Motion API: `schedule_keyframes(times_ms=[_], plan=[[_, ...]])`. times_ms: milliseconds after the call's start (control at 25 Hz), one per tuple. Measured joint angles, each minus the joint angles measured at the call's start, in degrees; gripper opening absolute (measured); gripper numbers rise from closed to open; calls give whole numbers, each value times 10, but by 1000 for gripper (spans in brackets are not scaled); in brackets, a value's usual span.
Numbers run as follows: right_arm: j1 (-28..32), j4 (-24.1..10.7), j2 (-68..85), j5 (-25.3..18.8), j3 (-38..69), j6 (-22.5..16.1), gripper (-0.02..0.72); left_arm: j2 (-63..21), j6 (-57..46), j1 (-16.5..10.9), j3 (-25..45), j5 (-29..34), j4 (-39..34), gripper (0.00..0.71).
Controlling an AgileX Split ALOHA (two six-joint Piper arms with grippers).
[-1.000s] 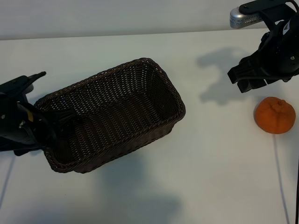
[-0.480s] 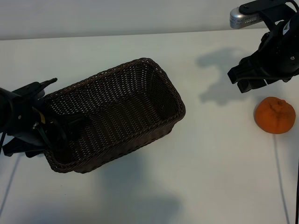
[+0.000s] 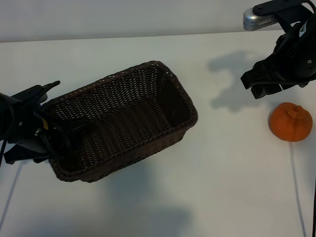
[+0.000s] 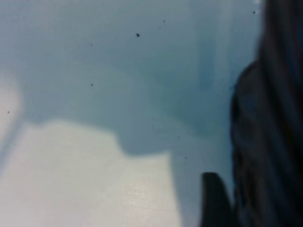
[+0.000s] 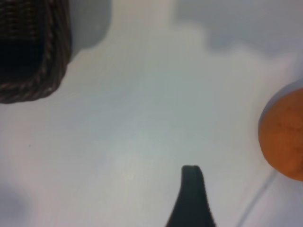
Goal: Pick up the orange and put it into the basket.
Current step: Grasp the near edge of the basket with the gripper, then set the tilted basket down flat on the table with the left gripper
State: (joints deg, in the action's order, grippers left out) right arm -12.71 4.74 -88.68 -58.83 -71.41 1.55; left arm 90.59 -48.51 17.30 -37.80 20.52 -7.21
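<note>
The orange (image 3: 290, 122) lies on the white table at the far right; it also shows at the edge of the right wrist view, orange (image 5: 284, 137). My right gripper (image 3: 260, 89) hangs open just behind and to the left of it, apart from it, holding nothing; only one finger (image 5: 191, 198) shows in its wrist view. The dark brown wicker basket (image 3: 170, 79) stands slanted at centre left. My left gripper (image 3: 57, 140) straddles its left end wall, one finger (image 4: 215, 201) pressed against the weave (image 4: 270, 142), closing on the wall.
Thin cables run along the table at the right (image 3: 296, 187) and the left (image 3: 10, 192). A silver camera head (image 3: 256, 19) sticks out above the right arm. Bare white table (image 3: 222, 163) lies between basket and orange.
My left gripper moved in over the basket's left end and narrowed on its wall; the basket shifted slightly to the right. The right arm and the orange stayed put.
</note>
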Motion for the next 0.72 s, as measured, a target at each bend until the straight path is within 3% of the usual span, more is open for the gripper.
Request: schedule_keyframes(times_ms=[160,720], plan=[[0,1,0,-2,0,0,539,0,0,0,0,-15,4,188],[0,0,0,-5,0,0,539,-40,35,0,1,-34,54,154]])
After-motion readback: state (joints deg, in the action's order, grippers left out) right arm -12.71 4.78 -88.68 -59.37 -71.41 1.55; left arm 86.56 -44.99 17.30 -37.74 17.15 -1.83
